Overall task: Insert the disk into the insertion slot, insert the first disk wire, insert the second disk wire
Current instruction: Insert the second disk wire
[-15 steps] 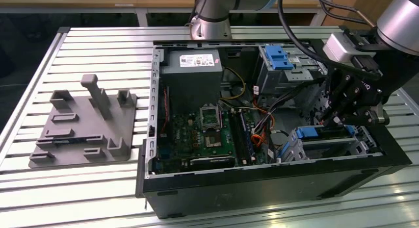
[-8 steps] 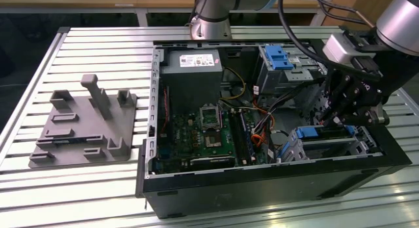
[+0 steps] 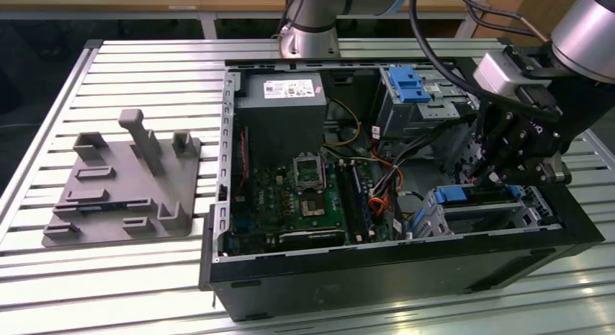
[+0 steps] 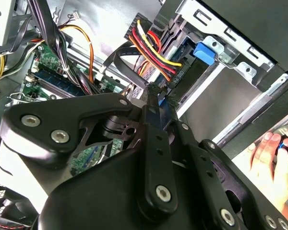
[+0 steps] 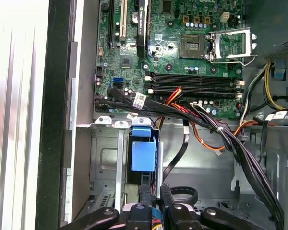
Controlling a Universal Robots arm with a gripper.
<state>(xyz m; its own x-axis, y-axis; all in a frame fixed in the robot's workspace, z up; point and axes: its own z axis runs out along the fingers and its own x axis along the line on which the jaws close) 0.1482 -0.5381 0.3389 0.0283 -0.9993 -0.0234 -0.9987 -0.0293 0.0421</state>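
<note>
The disk sits in the insertion slot (image 3: pixel 526 214), the low silver cage at the exterior view's right. Its blue carrier (image 3: pixel 451 195) shows at the cage's open end, and again as a blue plate (image 5: pixel 144 155) between the slot's metal walls (image 5: pixel 103 163). My gripper (image 3: pixel 497 178) hangs straight over that end of the disk. Its fingers (image 4: pixel 152 103) are pressed together on the end of a black disk wire (image 4: pixel 127 62) that loops in from the motherboard side. A red, yellow and black wire bundle (image 4: pixel 156 52) ends at a plug close by.
The open computer case (image 3: pixel 384 277) lies on a slatted metal table (image 3: pixel 144 68). A taller grey cage with a blue latch (image 3: pixel 408 83) stands behind the slot. Cable bundles (image 5: pixel 230 143) cross beside the motherboard (image 3: pixel 307 198). A grey holder (image 3: pixel 125 191) rests at the left. A person's hand (image 4: pixel 273 160) is beside the case.
</note>
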